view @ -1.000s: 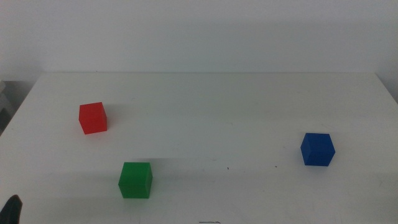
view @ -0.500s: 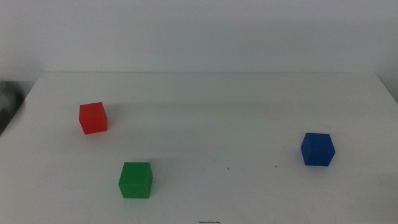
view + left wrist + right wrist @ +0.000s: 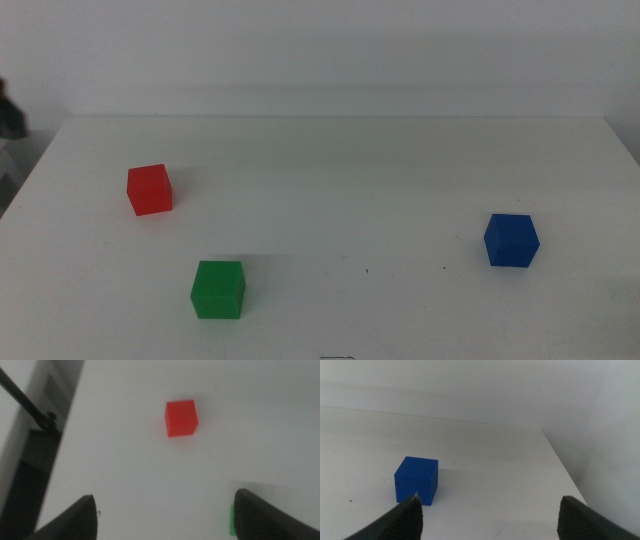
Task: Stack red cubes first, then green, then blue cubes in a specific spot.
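Note:
The red cube (image 3: 149,189) sits on the white table at the left, the green cube (image 3: 218,289) in front of it, and the blue cube (image 3: 511,240) at the right. All three stand apart. My left gripper (image 3: 165,516) is open and empty, high above the table's left edge. The red cube (image 3: 181,418) lies ahead of it, and a sliver of the green cube (image 3: 232,520) shows by one jaw. My right gripper (image 3: 490,517) is open and empty, low over the table, short of the blue cube (image 3: 416,480).
A dark part of the left arm (image 3: 10,112) shows at the middle view's left edge. Dark frame parts (image 3: 30,455) lie beyond the table's left edge. The table's right edge (image 3: 565,472) runs well to the right of the blue cube. A white wall (image 3: 320,50) stands behind.
The dark part of the left arm has moved from the middle view's bottom-left corner up along the left edge. The three cubes have not moved.

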`<state>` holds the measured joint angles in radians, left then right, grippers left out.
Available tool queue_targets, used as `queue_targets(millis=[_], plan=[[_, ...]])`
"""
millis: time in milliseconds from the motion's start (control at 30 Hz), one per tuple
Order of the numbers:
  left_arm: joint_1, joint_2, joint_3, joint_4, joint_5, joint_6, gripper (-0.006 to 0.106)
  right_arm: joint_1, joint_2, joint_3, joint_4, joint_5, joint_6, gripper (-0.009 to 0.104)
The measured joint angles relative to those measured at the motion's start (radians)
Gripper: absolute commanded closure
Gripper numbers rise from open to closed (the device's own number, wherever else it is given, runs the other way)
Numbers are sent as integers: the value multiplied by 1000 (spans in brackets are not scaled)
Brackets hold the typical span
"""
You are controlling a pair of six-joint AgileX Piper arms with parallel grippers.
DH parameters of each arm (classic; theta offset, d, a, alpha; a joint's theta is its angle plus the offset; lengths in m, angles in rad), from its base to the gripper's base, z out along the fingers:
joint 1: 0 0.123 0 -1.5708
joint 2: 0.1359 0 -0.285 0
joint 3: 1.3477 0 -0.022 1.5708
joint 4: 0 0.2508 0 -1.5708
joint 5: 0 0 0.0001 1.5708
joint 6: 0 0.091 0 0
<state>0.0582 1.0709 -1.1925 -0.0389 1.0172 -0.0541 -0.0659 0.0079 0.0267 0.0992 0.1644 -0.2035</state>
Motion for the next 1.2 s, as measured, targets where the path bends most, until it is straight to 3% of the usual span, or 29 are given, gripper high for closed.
queue_targets(millis=[200,400,700,1200], plan=[[0,230,-154,-87,98,-2,7,0,0,0,0,0,0,20],[-4,463,-329,-113,148,-27,7,0,0,0,0,0,0,20],[-79,765,-524,-2,168,-131,7,0,0,0,0,0,0,20],[-90,1072,-637,13,145,-162,7,0,0,0,0,0,0,20]])
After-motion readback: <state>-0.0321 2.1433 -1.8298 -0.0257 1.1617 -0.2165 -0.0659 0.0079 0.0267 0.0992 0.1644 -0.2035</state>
